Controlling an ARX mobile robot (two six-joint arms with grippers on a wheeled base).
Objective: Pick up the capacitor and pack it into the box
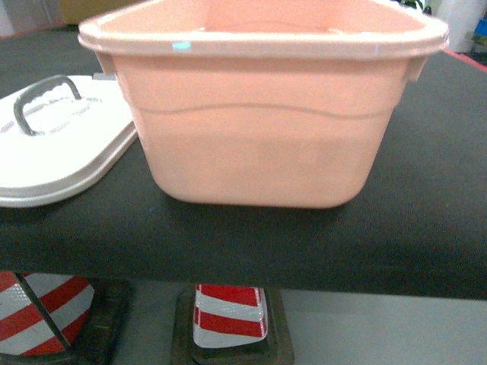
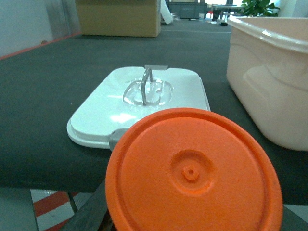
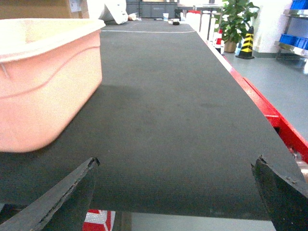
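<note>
Legible text, labels, brands, numbers: none. Box [image 1: 259, 144], lid [image 2: 139, 103] and orange disc [image 2: 192, 173] carry no readable markings.

Box [image 1: 259, 129] interior hidden behind its near wall, lid [image 1: 57, 144] cut by left edge, left gripper concealed behind orange disc [image 2: 192, 173], right gripper [image 3: 175, 192] fingers cropped at the rear by picture edges, tips in view
</note>
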